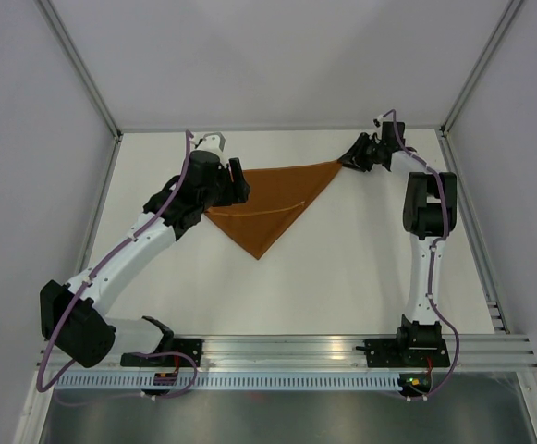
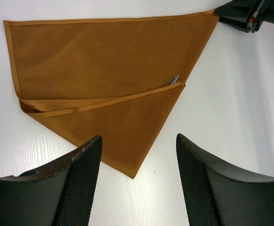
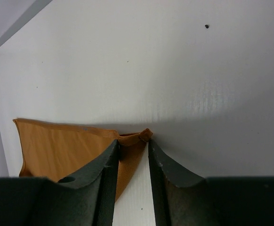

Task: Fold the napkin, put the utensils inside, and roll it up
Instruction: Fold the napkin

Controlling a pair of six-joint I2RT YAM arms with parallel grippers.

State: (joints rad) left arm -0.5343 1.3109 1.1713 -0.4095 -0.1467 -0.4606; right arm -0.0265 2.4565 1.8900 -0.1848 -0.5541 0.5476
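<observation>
Orange napkin [image 1: 268, 208] lay folded on table [image 1: 360, 268], utensil tip [image 2: 173, 80] peeking out. Right end effector [image 3: 133, 143] narrow astride corner, grip unclear; left end effector [image 2: 137, 137] wide, empty. Risk: slick corner could slip, utensil slide out.

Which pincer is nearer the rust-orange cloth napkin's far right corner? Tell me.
Right. The right pincer straddles that corner of the napkin; the left pincer is over its opposite, left side.

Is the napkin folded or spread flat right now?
Folded. The napkin lies as a triangle, a hemmed edge crossing its face, a utensil tip poking out beneath.
</observation>
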